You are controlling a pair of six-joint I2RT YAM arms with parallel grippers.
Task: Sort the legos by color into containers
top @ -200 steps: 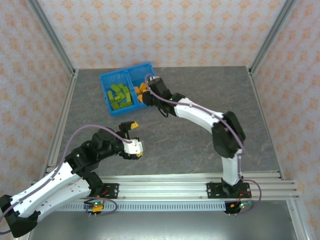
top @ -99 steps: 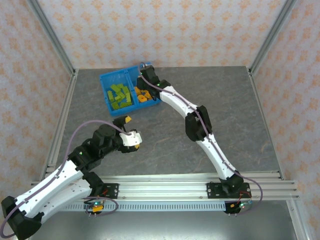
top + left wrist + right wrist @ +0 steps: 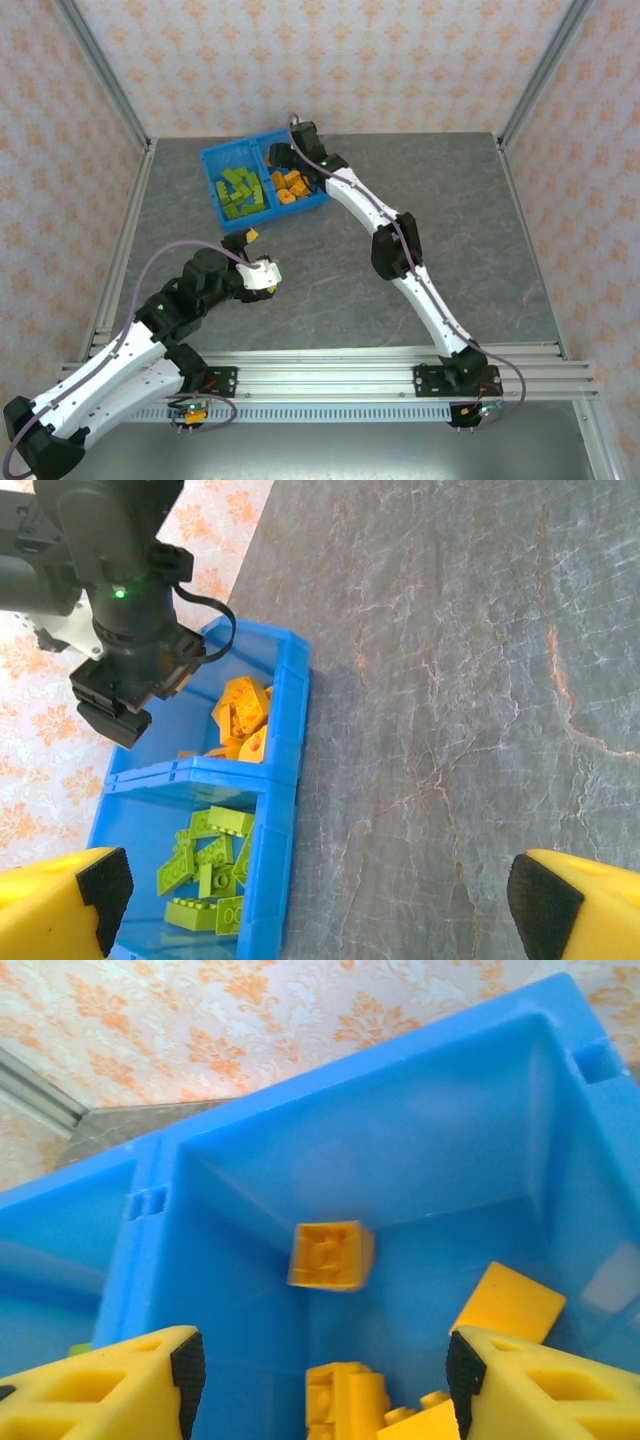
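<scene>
Bricks of two colours lie in the blue bin (image 3: 250,140) at the far left of the grey counter (image 3: 480,180). The olive-green bricks (image 3: 240,192) fill the left compartment and the orange bricks (image 3: 290,185) the right one, with the middle wall (image 3: 170,773) between them.

The right arm reaches out long across the counter, and the right claw (image 3: 320,1380) hangs over the far end of the orange compartment. Its fingers stand apart with nothing clamped between them. Between and beyond them, a single orange brick (image 3: 330,1255) shows slightly blurred against the bin's inner wall, apart from both pads; I cannot tell whether it rests on anything.

The left claw (image 3: 320,905) is spread wide and empty over bare counter, near the bin's front edge.
</scene>
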